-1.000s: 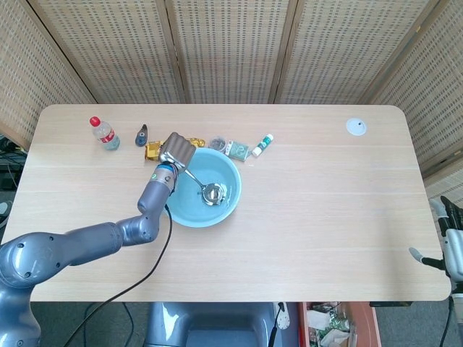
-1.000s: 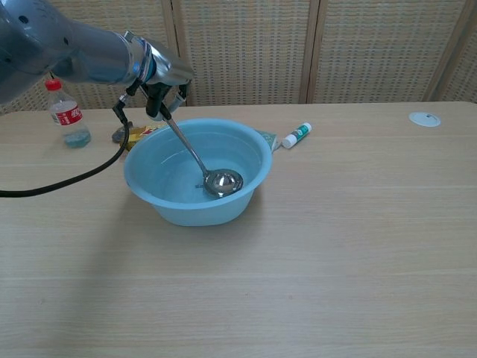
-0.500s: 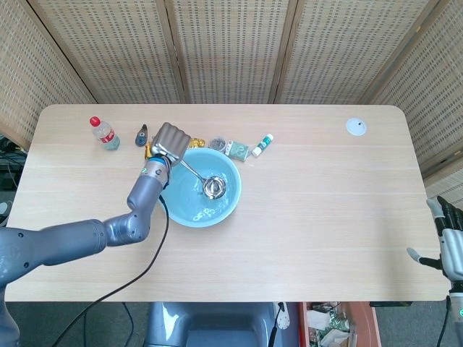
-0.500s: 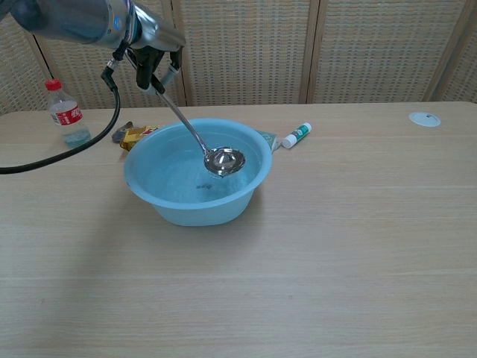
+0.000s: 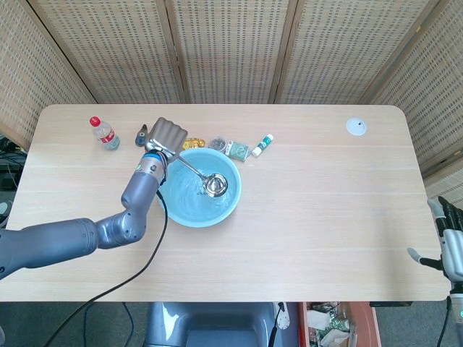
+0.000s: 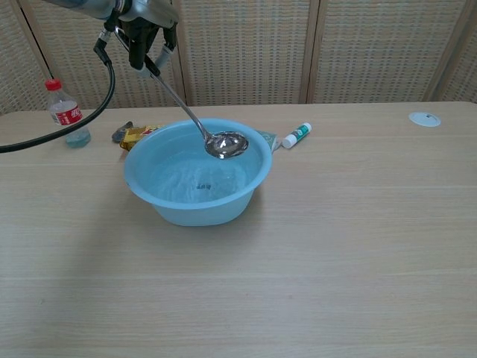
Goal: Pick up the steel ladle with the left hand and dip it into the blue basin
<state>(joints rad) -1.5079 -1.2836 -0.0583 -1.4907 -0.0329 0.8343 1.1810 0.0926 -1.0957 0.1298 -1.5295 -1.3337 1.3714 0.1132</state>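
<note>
The left hand [image 6: 141, 33] grips the steel ladle [image 6: 195, 124] by its handle top; the bowl hangs down-right of it, over the blue basin [image 6: 149, 195], a little left of the bench's [image 6: 358, 246] middle.

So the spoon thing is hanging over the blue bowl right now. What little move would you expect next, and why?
Probably a short lift up and away. The left hand holds the steel ladle by its handle, and its bowl hangs above the water at about rim height of the blue basin, so the dip looks done. The water surface looks rippled.
</note>
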